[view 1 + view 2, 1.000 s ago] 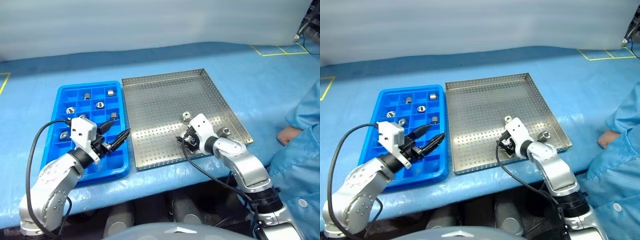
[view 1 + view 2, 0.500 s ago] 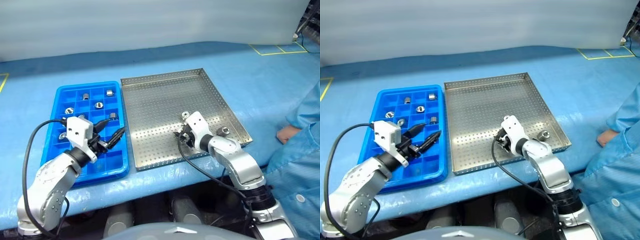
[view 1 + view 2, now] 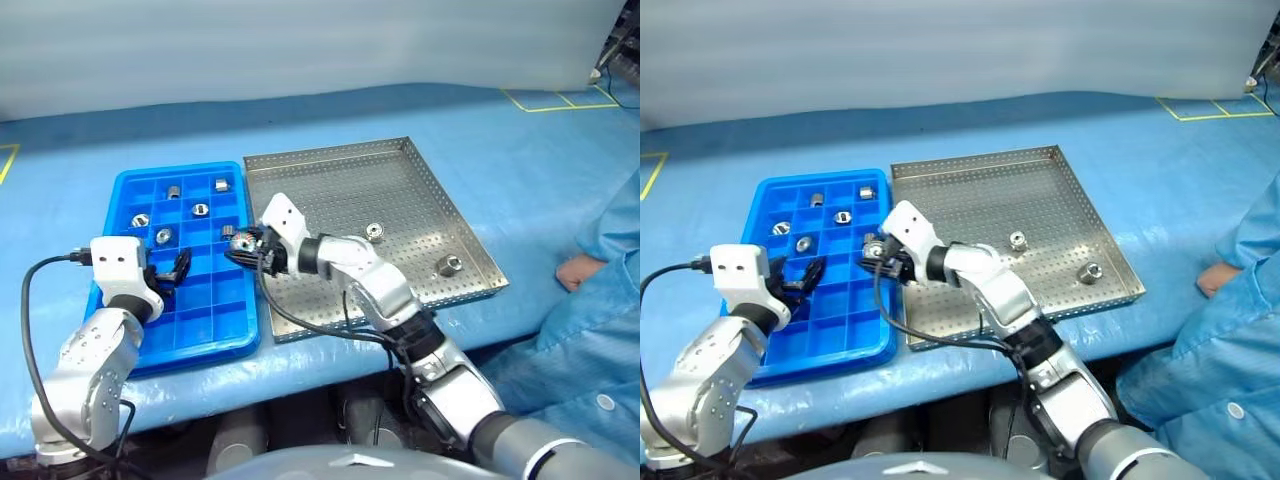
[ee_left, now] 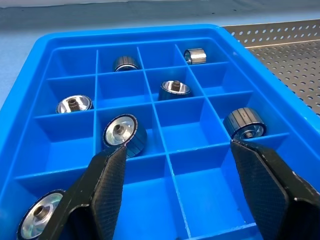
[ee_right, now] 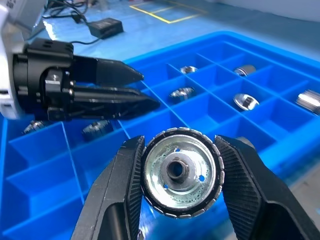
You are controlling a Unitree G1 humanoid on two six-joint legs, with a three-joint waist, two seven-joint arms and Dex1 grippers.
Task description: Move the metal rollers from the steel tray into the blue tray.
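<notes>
Gripping a roller [image 5: 179, 172] by its knurled rim, right pincer [image 3: 243, 248] clenched — small, rigid, probably slippery; left pincer [image 3: 170, 275] released.

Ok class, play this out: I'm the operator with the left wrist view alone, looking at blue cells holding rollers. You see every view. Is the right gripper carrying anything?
Observer: Yes. The right gripper is shut on a metal roller, gripped by its rim, with the centre hole facing the wrist camera.
Operator: Where is that gripper?
Observer: Above the right-hand side of the blue tray, close to the steel tray.
Operator: How many rollers lie in the steel tray?
Observer: Two: one near the middle, one by the right rim.
</notes>
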